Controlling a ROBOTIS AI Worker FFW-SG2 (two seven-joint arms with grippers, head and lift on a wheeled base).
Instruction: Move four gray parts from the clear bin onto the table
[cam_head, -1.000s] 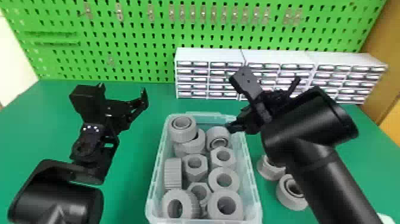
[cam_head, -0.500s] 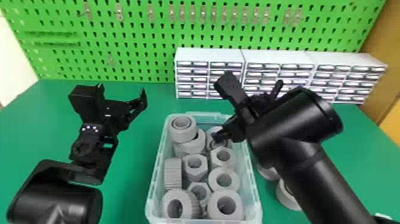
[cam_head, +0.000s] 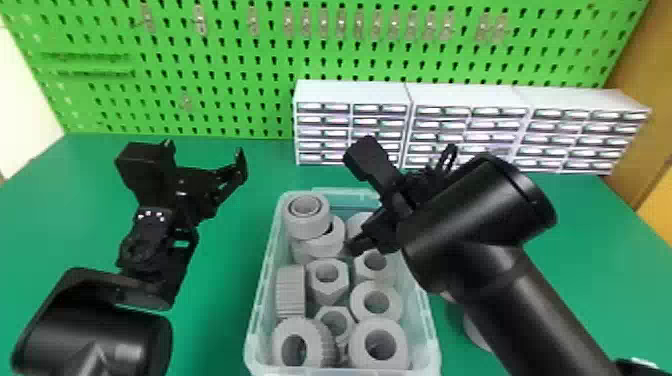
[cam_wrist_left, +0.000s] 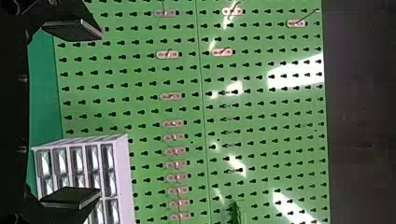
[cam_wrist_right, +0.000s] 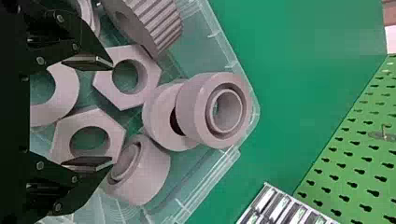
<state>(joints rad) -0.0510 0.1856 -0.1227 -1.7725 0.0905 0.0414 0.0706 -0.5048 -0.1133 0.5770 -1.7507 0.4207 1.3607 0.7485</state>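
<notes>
I observe my left gripper (cam_head: 205, 156) with its 2 flat fingers (cam_wrist_left: 70, 196) well apart. Beyond: green pegboard (cam_wrist_left: 261, 116) bearing hooks (cam_wrist_left: 171, 96); white drawer cabinet (cam_wrist_left: 123, 161), partly hidden by 1 finger.

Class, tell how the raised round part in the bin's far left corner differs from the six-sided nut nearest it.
The round part has a circular outline; the nut has six sides. An inner ring lines the round part's opening; the nut's hole is plain. Both are gray and in the clear bin.
</notes>
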